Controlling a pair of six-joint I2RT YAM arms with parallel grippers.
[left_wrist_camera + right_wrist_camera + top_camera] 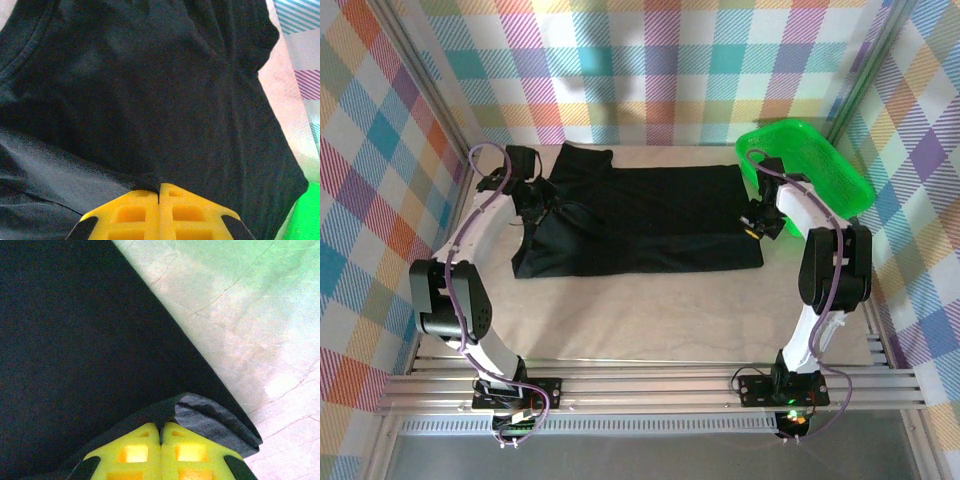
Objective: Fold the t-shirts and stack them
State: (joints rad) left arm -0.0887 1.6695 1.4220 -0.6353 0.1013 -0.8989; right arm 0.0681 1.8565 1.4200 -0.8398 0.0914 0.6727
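Left gripper (pixel 159 192) clamped on a fold of plain black t-shirt (pixel 650 215), right gripper (pixel 160 426) clamped on its raised edge, green basket (pixel 820 160) nearby

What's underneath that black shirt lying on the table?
The black t-shirt lies spread on the pale table, which shows beside its edges. Whatever is beneath its middle, another shirt included, is covered by the cloth and cannot be seen.

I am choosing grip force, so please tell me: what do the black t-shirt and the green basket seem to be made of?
The t-shirt looks like soft matte knit cloth, perhaps cotton: it wrinkles and its edge curls limply. The basket looks like fairly shiny moulded plastic mesh: bright stiff rim, regular holes.
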